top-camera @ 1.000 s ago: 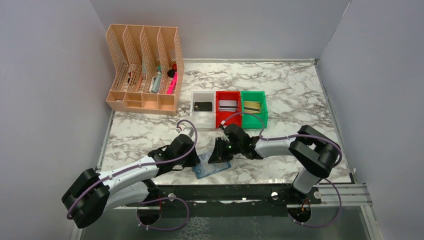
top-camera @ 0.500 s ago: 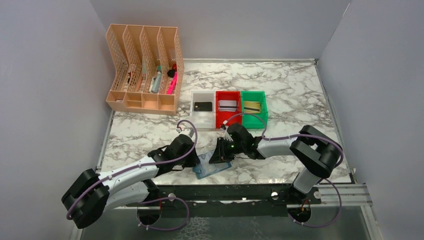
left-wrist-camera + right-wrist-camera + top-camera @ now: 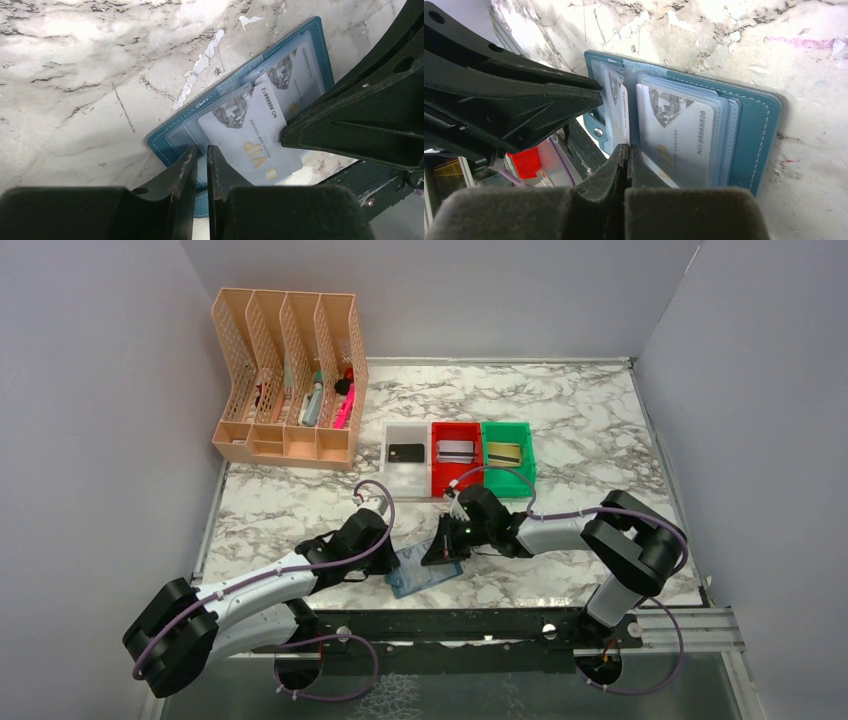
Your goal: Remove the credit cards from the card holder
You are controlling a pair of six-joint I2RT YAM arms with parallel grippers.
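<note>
Fingers (image 3: 615,167) of the right gripper (image 3: 626,148) are pressed together at the edge of the VIP card (image 3: 245,145), left gripper (image 3: 200,156) clamped on the card holder (image 3: 751,135); slippage is risked by a shallow pinch.

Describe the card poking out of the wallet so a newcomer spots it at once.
At the marble table's near edge, an open blue card holder lies between the left tool and right tool. A silver-grey card with gold VIP lettering juts askew from its clear pocket; the neighbouring card sits tucked inside.
</note>
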